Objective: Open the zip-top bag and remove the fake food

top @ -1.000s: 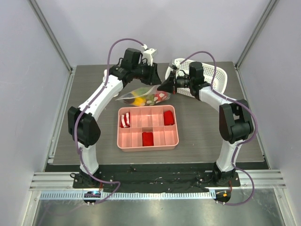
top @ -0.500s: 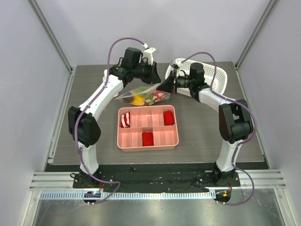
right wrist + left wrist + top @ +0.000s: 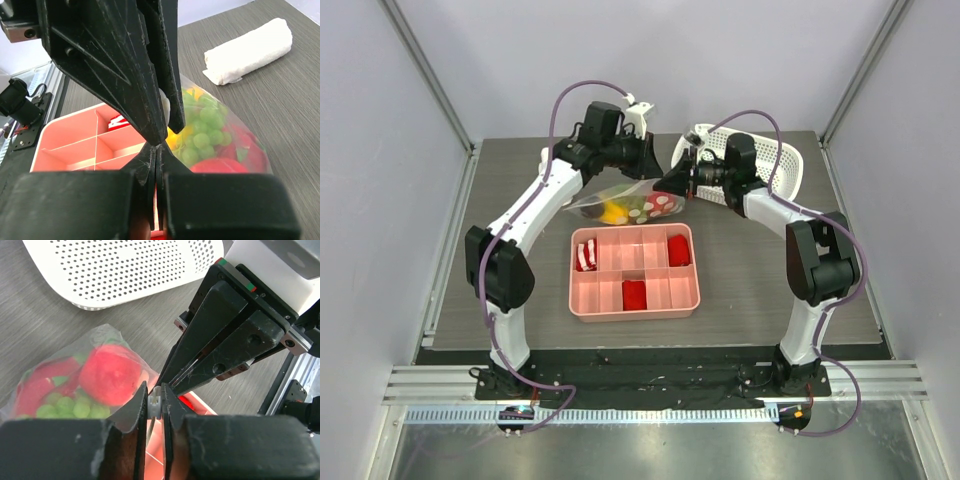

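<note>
Where their tips meet, the left end effector [image 3: 155, 396] and right end effector [image 3: 155, 149] are each pinched tight on the top edge of the zip-top bag [image 3: 620, 204], which holds the fake food [image 3: 111, 374] and sags just beneath both.

The pink tray [image 3: 635, 300] holds two plain red blocks [image 3: 634, 294] and, in its far left compartment, a red-and-white striped piece [image 3: 585, 255]. Just beyond the tray's far edge, the clear zip-top bag [image 3: 585, 207] shows the fake food [image 3: 205, 132] in glossy red, yellow and light green. Past the tray's far right corner stands a white basket [image 3: 775, 160] dotted with small holes. The table [image 3: 750, 280] under the tray is dark grey wood grain
</note>
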